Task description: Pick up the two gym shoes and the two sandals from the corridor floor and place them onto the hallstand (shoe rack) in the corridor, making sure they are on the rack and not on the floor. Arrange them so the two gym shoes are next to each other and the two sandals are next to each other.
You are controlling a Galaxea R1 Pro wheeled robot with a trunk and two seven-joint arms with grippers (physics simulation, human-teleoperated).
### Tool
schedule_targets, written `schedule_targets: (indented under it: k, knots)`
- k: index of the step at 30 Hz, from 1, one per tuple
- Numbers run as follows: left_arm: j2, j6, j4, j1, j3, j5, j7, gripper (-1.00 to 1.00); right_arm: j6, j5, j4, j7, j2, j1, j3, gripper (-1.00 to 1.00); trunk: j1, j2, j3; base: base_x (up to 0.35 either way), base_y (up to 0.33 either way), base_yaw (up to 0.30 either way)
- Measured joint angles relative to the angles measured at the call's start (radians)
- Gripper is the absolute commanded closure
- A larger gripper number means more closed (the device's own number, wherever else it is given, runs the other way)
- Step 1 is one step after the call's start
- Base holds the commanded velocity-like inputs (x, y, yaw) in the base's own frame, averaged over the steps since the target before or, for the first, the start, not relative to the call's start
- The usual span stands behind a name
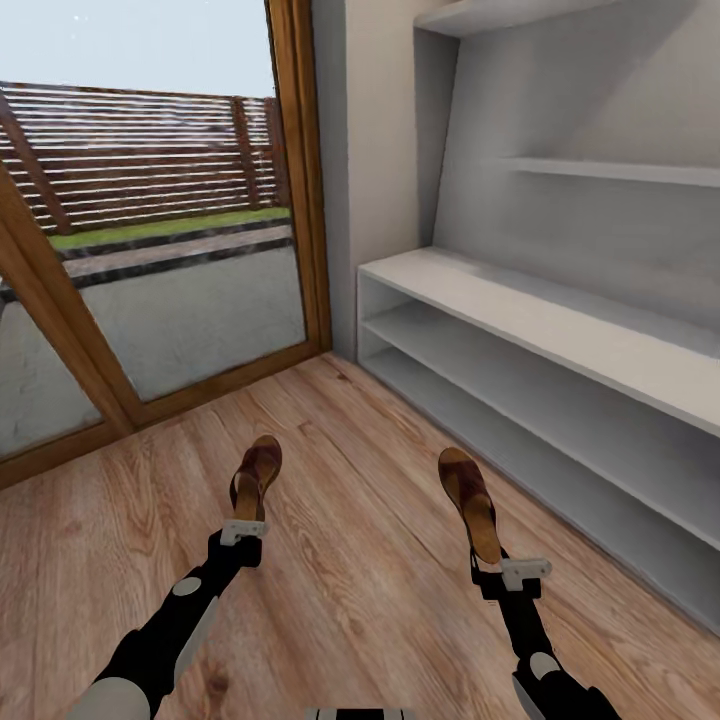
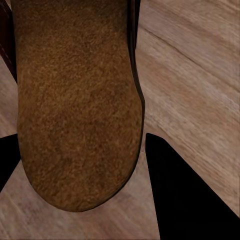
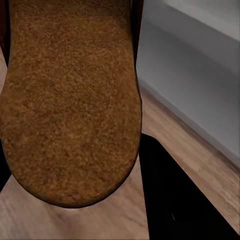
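I hold one sandal in each tool, both lifted clear of the corridor floor (image 1: 330,560). My left tool (image 1: 244,532) is clamped on the heel end of the left sandal (image 1: 257,478), which points away from me toward the glass door (image 1: 150,250) on the far left. In the left wrist view that sandal's (image 2: 75,100) tan footbed lies between my dark fingers (image 2: 185,195), with wood planks beneath.

My right tool (image 1: 510,574) grips the heel end of the right sandal (image 1: 470,502), its toe pointing far and slightly left. In the right wrist view its footbed (image 3: 70,100) sits between my fingers (image 3: 175,200), and the white lower part of the hallstand (image 3: 200,85) stands just beyond it.

The hallstand (image 1: 540,320) runs along the right side, from the far corner toward me: a flat white top, two open tiers below, and a tall back panel with a floating shelf (image 1: 620,172). The right sandal hangs near its front edge, not touching it.
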Motion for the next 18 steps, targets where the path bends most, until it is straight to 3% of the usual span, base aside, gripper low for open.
schedule_targets:
  k: [9,18]
  knots:
    - [0.0,0.0,-0.001,0.0,0.0,0.0,0.0,1.0,0.001,0.0,0.0,0.0,0.0,0.0,0.0,1.0,0.0,0.0,-0.008,0.242,0.258,-0.017]
    - [0.001,-0.002,-0.001,0.0,0.002,0.0,0.0,1.0,0.001,0.001,0.0,0.0,0.0,0.0,0.0,1.0,0.0,0.0,-0.004,0.026,0.037,-0.188]
